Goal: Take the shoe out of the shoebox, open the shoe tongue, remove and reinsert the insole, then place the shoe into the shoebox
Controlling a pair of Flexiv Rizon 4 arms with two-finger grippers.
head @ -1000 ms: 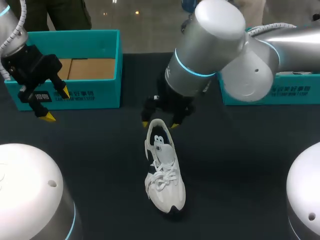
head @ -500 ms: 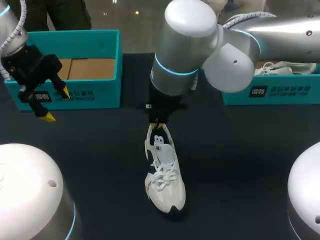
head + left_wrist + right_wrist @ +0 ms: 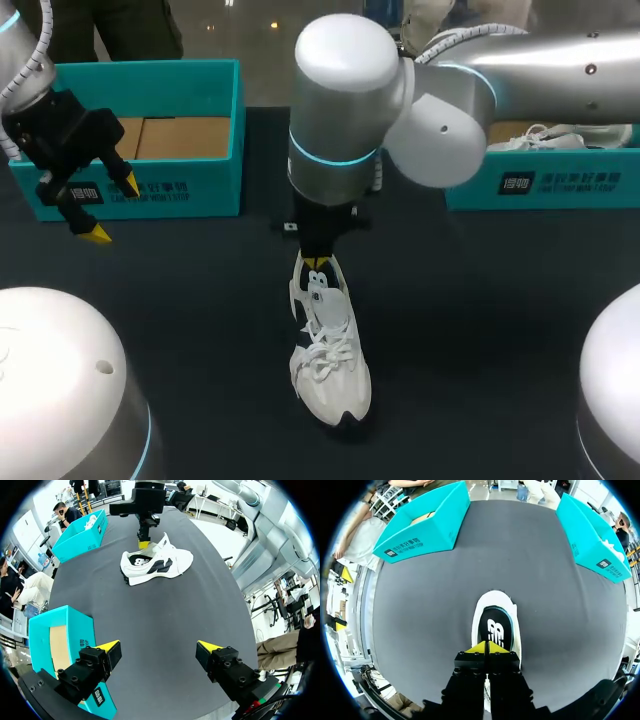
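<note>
The dark bench is carrying a likely light, soft shoe; right jaws are hanging clenched over its firmer heel, left jaws released.

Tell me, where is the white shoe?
In the head view the white shoe lies in the middle of the table, between the left shoebox and the right shoebox, with the right end effector at its heel.
</note>
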